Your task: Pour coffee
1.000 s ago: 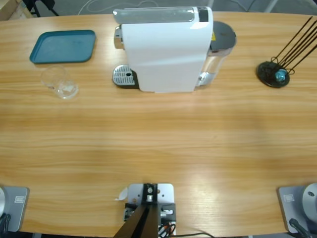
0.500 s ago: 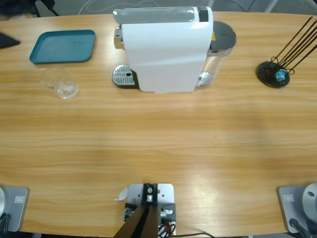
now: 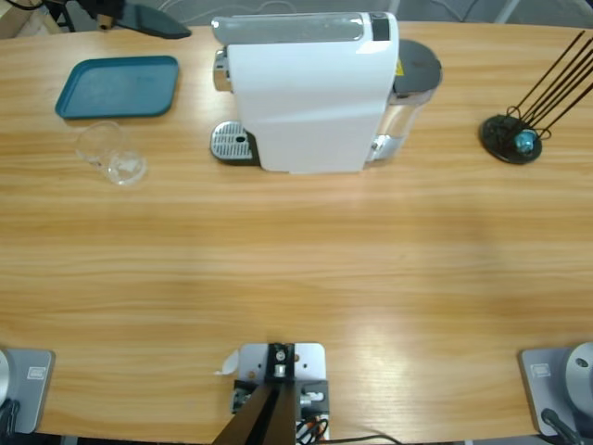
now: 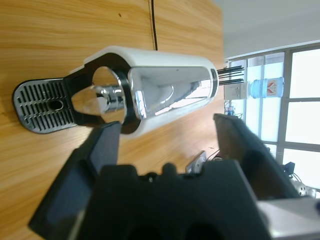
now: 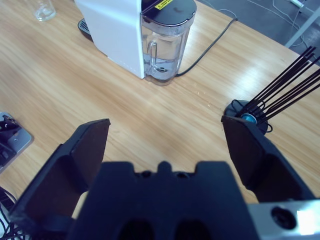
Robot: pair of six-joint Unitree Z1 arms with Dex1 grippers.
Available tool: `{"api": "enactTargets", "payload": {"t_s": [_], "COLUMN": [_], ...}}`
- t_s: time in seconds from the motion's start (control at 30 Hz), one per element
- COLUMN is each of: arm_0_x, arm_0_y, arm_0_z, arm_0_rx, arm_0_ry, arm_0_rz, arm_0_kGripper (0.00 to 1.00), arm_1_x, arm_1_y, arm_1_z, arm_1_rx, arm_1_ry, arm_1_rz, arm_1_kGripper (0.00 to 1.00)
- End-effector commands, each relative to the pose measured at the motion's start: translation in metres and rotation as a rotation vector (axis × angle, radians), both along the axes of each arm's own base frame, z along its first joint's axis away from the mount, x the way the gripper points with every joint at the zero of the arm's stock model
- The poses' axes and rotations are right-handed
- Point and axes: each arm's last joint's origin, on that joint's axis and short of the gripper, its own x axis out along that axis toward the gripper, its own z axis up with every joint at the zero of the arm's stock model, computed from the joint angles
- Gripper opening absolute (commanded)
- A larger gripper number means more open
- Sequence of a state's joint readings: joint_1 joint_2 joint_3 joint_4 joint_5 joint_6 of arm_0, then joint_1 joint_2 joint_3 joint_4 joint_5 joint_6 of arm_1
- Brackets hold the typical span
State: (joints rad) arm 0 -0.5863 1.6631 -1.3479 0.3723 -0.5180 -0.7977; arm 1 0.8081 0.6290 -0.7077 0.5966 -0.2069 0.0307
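1. Left gripper (image 4: 165,145) shows wide-open jaws holding nothing in its wrist view; in the high view's upper left corner a dark jaw (image 3: 153,19) juts in.
2. Teal tray (image 3: 118,87) lies at upper left, with an empty clear glass cup (image 3: 111,154) just below it; no coffee is visible.
3. White coffee machine (image 3: 310,88) stands at top centre.
4. Black wire holder (image 3: 512,139) sits at right.
5. Right gripper (image 5: 165,135) is wide open, holding nothing.

Clear glass (image 5: 44,9) top beyond right wrist view's upper edge.
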Motion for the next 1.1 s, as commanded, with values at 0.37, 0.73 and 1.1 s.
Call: {"api": "enactTargets", "payload": {"t_s": [0.37, 0.73, 1.1], "arm_0_x": [0.023, 0.016, 0.004], "arm_0_y": [-0.025, -0.020, -0.013], "arm_0_z": [-0.034, -0.021, 0.003], "arm_0_rx": [0.035, 0.023, -0.015], "arm_0_ry": [0.043, 0.004, -0.053], "arm_0_rz": [-0.002, -0.002, -0.007], "arm_0_kGripper": [0.230, 0.000, 0.000], "arm_1_x": [-0.001, 0.000, -0.002], "arm_1_y": [0.000, 0.001, 0.001], "arm_1_z": [-0.001, -0.001, 0.009], "arm_1_rx": [-0.005, -0.010, -0.083], "arm_1_ry": [-0.004, 0.000, 0.012], "arm_1_rz": [0.021, 0.020, 0.067], "arm_1_kGripper": [1.000, 1.000, 1.000]}}
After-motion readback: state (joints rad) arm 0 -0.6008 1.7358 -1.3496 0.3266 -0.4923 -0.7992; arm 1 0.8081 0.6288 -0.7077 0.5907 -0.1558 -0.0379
